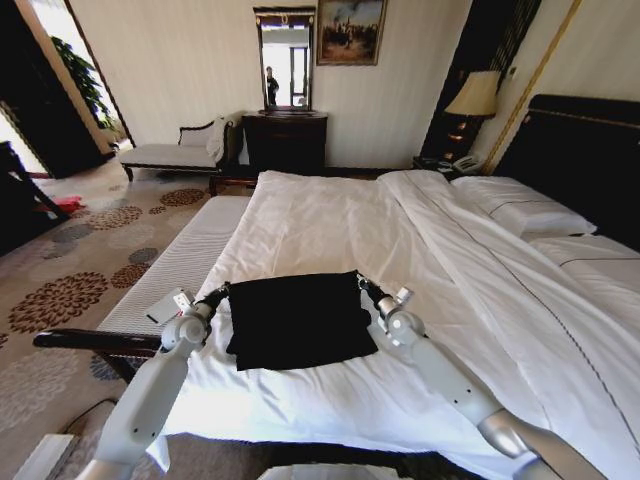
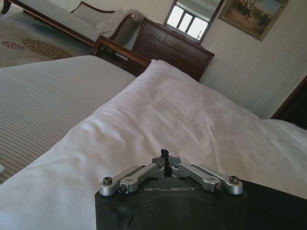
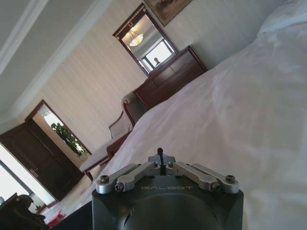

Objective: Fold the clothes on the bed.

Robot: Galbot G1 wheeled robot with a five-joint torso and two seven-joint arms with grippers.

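The clothes, a black T-shirt [image 1: 300, 320], are held up by both my grippers over the near part of the bed [image 1: 330, 220]. My left gripper [image 1: 222, 293] sits at the shirt's far left corner and my right gripper [image 1: 365, 285] at its far right corner. In the left wrist view the left gripper [image 2: 164, 154] is shut to one thin tip over the white duvet, with the black T-shirt [image 2: 276, 203] beside it. The right gripper [image 3: 160, 153] looks the same in the right wrist view, shut, with the black cloth visible at its lower left.
A pale striped bench [image 1: 180, 260] with a dark frame runs along the bed's left side, and a small white device [image 1: 168, 305] lies on it. Pillows [image 1: 520, 205] and the dark headboard [image 1: 580, 150] are at the right. A chaise [image 1: 170, 152], dresser [image 1: 285, 140] and lamp [image 1: 472, 95] stand behind.
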